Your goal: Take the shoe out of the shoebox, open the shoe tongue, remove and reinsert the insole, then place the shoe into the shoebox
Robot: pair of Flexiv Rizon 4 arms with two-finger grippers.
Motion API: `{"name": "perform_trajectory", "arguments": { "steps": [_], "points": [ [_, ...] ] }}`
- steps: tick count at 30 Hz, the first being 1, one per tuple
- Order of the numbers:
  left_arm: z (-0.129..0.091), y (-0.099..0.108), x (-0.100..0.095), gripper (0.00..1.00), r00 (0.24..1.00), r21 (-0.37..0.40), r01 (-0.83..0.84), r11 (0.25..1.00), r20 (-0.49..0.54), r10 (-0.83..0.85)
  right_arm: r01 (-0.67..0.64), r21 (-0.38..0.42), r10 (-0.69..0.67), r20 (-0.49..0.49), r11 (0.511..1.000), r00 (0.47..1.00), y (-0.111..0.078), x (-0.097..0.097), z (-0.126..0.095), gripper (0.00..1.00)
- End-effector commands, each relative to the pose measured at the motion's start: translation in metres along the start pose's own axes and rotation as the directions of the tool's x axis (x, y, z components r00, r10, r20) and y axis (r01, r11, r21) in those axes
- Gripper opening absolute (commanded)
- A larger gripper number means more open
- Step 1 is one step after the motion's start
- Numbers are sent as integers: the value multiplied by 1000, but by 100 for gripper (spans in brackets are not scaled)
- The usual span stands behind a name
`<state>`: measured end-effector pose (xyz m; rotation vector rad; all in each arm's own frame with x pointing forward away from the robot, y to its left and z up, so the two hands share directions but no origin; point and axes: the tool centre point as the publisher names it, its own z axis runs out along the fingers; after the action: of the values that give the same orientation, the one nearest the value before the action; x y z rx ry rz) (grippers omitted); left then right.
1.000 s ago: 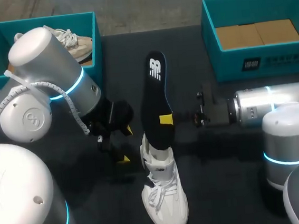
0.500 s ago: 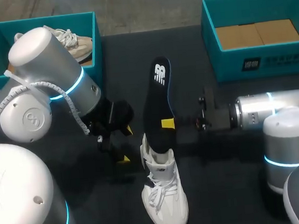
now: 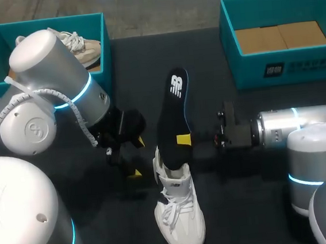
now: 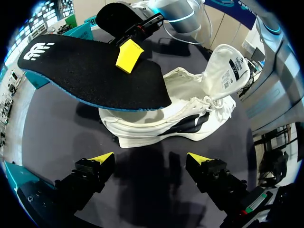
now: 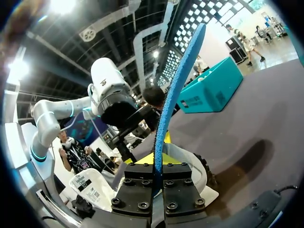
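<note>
Black insole (image 3: 170, 107), clamped in my right end effector (image 3: 183, 139), angles into the white shoe (image 3: 180, 212) at centre frame, I judge for reinsertion; left end effector (image 3: 135, 157) spread wide, empty.

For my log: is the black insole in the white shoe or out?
Mostly out: the black foam insole rises from the white lace-up shoe, one end at its opening, right gripper shut on it.
</note>
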<state>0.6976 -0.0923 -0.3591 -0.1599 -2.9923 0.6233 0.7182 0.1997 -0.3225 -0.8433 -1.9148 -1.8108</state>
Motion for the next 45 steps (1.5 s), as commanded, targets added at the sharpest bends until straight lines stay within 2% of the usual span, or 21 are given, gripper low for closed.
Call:
{"name": "perform_trajectory", "arguments": {
  "steps": [1,11,31,41,45],
  "points": [
    [1,0,0,100,1000,-3,0,1000,1,0,-5,2,5,6,1000,1000,-4,1,2,0],
    [1,0,0,100,1000,-3,0,1000,1,0,-7,0,7,9,1000,1000,-6,3,3,0],
    [1,0,0,100,1000,-3,0,1000,1,0,60,12,-60,-26,998,998,39,3,10,0],
    [1,0,0,100,1000,-3,0,1000,1,0,56,-3,-57,-14,998,998,42,3,8,0],
    [1,0,0,100,1000,-3,0,1000,1,0,45,-10,-45,-1,999,999,41,12,8,0]
  ]
}}
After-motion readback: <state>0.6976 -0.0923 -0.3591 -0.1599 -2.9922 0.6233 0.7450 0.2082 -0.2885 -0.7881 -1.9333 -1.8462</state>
